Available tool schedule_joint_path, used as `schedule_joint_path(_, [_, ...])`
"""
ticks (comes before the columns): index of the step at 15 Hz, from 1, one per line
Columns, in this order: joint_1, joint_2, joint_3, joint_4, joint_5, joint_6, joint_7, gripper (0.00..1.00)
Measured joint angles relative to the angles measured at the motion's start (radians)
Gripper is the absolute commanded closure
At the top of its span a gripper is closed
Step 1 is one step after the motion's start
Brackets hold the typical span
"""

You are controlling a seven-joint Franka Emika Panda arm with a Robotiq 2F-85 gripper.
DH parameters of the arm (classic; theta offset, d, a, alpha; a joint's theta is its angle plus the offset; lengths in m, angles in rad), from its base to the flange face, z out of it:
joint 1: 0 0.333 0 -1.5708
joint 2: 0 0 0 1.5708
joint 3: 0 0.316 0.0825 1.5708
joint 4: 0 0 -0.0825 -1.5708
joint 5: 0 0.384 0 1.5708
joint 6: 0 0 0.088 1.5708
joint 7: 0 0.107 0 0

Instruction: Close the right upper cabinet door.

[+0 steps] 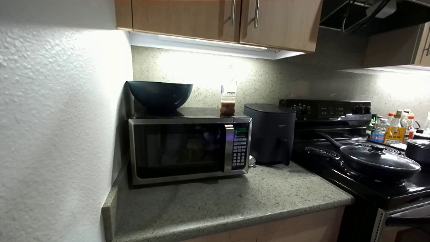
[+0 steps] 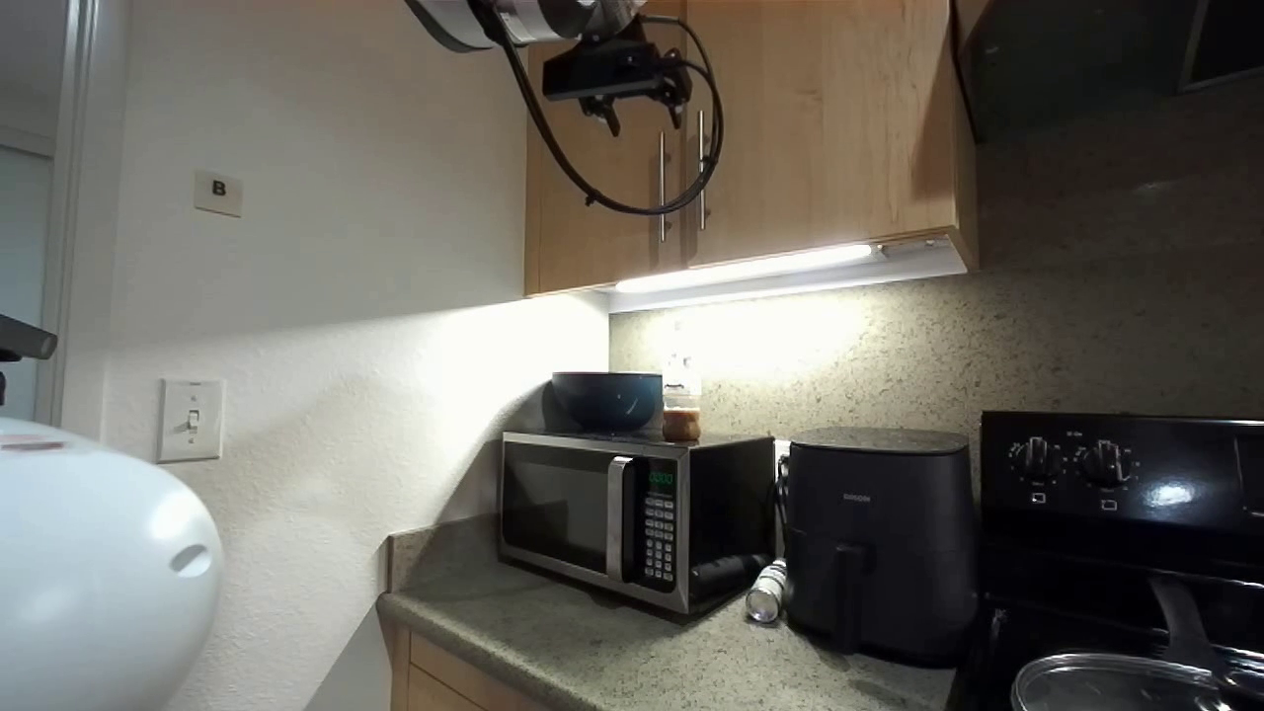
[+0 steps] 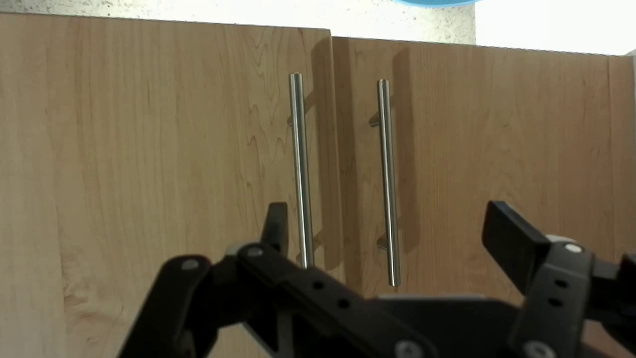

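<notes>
The right upper cabinet door (image 1: 282, 23) is flat light-brown wood with a slim silver bar handle along its left edge. It also shows in an exterior view (image 2: 820, 148). The wrist picture stands upside down, so there this door (image 3: 174, 139) is on the left. Its handle-side edge stands slightly proud and shades a strip of the matching door (image 3: 497, 149). My gripper (image 2: 646, 124) is in front of the cabinet near the handles. In the wrist view my gripper (image 3: 386, 214) is open and empty, with both handles appearing between its fingers; contact is not visible.
The left door's handle (image 2: 663, 188) is close beside the right door's handle (image 2: 702, 173). A microwave (image 1: 188, 151) with a dark bowl (image 1: 159, 95) and a bottle (image 1: 227, 106) on top stands below. An air fryer (image 2: 879, 533) and a stove (image 1: 336, 117) are to the right.
</notes>
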Motion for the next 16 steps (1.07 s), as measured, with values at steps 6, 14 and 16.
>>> schedule_joint_path(6, [-0.020, 0.106, 0.001, 0.096, 0.000, -0.009, 0.000, 0.00])
schedule_joint_path(14, [-0.100, 0.307, 0.044, 0.335, -0.021, -0.100, 0.003, 0.00])
schedule_joint_path(16, [-0.117, 0.335, 0.053, 0.368, -0.037, -0.106, 0.004, 0.00])
